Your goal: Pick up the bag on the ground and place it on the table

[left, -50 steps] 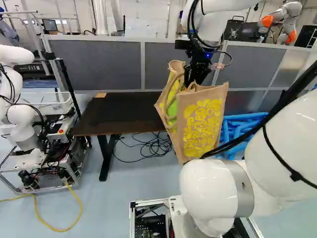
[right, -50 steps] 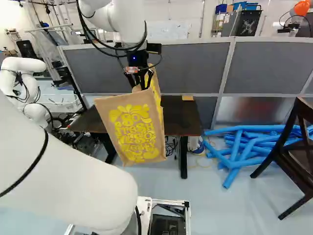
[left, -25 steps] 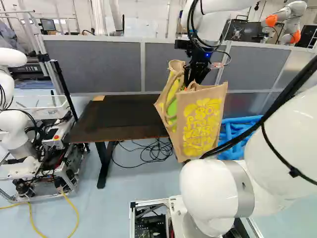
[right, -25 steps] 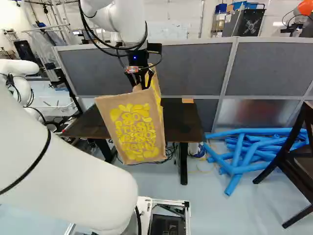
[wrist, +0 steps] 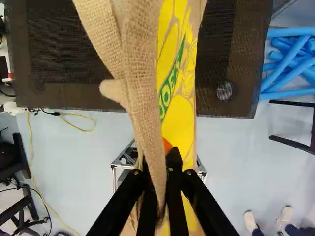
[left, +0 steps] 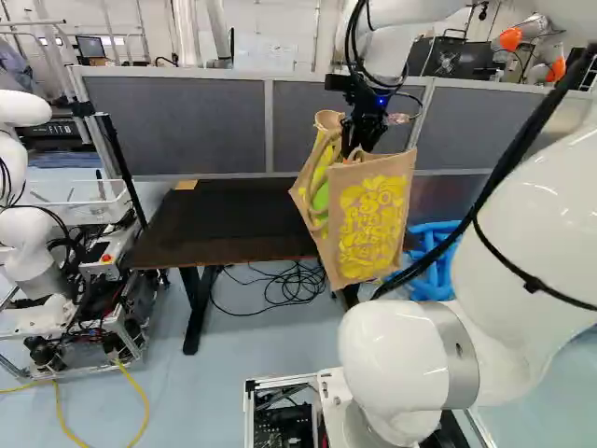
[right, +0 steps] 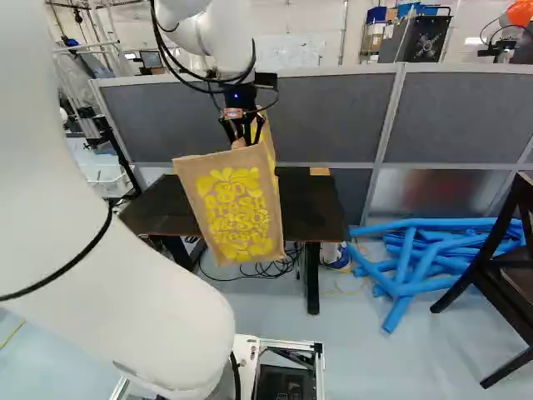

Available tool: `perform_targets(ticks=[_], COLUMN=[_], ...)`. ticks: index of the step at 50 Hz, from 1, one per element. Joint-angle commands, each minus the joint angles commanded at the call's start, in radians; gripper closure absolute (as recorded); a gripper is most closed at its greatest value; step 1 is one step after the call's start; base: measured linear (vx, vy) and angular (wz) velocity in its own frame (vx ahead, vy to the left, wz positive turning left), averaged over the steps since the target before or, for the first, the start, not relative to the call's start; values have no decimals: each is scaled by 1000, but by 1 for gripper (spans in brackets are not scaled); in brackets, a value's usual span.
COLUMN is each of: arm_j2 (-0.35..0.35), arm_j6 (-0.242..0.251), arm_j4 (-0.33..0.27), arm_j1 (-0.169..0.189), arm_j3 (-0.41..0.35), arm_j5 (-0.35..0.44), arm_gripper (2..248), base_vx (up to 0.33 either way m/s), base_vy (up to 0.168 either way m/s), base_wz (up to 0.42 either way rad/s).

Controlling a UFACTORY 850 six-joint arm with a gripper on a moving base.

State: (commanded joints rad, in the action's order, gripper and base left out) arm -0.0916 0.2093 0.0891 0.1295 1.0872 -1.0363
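Bag [left: 373, 219] hangs beneath the jaws, which are clamped on its handle [wrist: 143, 93].

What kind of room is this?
Probably a robotics lab: a white arm holds up a bag, another robot stands nearby, and grey partitions rise behind the table.

Yellow lettering [right: 238, 218] on the bag [left: 362, 220]

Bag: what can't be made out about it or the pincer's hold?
- Contents of the bag: its walls hide them in both base views, its cloth in the wrist view.
- Exact pinch spot of the pincer: a strap crosses it in the wrist view.
- Any gap to the table: the bag covers that edge in both base views.
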Motion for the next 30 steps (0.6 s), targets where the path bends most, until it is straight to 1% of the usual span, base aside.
perform_targets(ticks=[15,30], arm_j2=[124,244], arm_j6=[0,0], arm_j4=[0,0], arm_j1=[-8,-16], arm_j3=[76,155], arm_j5=[4,39], arm_gripper=[227,227], base_vx=[0,0], base_vy=[0,0], base_wz=[0,0])
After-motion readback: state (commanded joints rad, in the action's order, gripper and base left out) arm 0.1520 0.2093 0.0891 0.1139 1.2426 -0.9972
